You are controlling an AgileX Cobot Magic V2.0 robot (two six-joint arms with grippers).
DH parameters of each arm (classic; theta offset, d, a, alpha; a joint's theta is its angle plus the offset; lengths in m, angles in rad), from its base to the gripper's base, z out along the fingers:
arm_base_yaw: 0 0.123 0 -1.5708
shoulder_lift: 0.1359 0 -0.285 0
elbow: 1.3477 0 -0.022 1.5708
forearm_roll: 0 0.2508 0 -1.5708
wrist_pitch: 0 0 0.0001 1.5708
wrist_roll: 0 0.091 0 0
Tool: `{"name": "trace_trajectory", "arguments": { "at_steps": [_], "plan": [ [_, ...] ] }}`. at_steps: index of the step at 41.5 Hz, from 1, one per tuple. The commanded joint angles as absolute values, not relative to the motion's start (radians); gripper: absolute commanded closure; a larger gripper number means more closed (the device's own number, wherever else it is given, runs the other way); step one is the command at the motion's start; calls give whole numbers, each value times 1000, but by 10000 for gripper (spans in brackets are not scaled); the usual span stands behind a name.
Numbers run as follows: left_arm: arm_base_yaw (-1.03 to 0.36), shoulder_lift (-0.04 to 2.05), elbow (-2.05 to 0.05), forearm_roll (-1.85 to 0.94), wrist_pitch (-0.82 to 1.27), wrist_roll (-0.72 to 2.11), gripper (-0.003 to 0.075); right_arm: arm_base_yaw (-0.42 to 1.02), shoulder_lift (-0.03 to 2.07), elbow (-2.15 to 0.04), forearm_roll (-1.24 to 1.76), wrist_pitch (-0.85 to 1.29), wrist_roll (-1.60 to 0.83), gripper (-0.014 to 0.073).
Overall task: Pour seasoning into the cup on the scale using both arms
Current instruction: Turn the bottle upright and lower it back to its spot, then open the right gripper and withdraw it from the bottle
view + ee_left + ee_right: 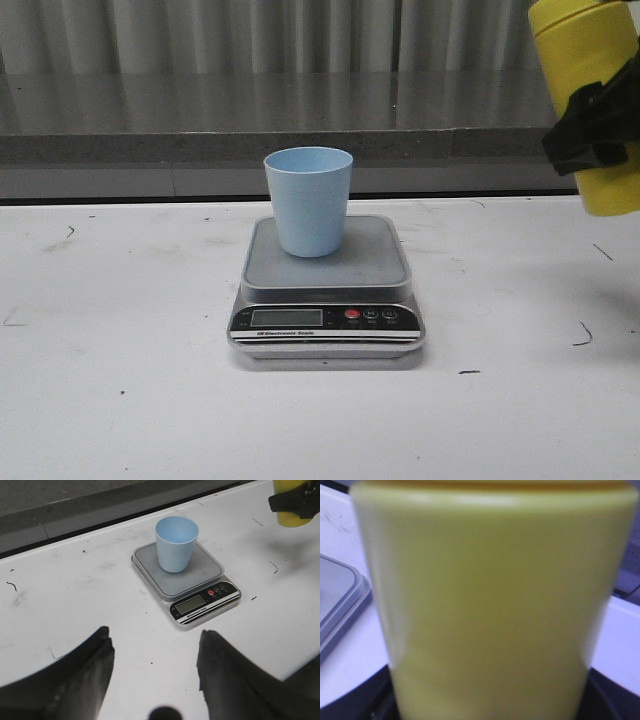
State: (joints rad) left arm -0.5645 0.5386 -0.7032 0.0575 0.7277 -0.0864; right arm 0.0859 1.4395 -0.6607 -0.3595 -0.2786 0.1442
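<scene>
Nearest the front camera lies the bare white surface (120, 420), marked with small dark scuffs. Left of the scene, the left hand (155, 667) hovers above the surface with its fingers partly open and nothing between them; it shows only in its own wrist view, near the scale but apart from it. At centre stands the scale (327, 325), a flat silver-grey unit with a black front panel, an LCD window and one red button. The cup (308, 200) stands upright on the platform, toward its rear; it is light blue, matte, without a handle, and tapers toward the base. Its contents cannot be seen. At far right, the right hand (592, 125) is clamped around the middle of the bottle (590, 60), which hangs in the air well clear of the surface and well apart from the cup. The bottle is plain yellow plastic, leaning slightly; its nozzle is out of frame. Judged step: lowering of the bottle toward the surface at the right, apart from the cup. The next move calls for setting the bottle upright on the surface to the right of the scale, then opening the right hand to release it.
</scene>
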Motion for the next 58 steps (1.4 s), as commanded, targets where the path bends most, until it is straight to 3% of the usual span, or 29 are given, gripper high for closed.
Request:
{"name": "trace_trajectory", "arguments": {
  "at_steps": [1, 25, 48, 52, 58],
  "plan": [
    [-571, 541, -729, 57, 657, -90, 353, 49, 1447, -640, -341, -581, 147, 335],
    [-571, 541, -729, 57, 657, -90, 353, 35, 1817, -639, -169, -1128, 41, 335],
    [-571, 541, -729, 57, 657, -90, 353, 35, 1968, -750, -120, -1148, 41, 330],
    [-571, 541, -729, 57, 657, -90, 353, 35, 1985, -756, -119, -1156, 41, 266],
    [-571, 541, -729, 57, 657, -90, 353, 35, 1986, -755, -119, -1148, 41, 99]
  ]
}}
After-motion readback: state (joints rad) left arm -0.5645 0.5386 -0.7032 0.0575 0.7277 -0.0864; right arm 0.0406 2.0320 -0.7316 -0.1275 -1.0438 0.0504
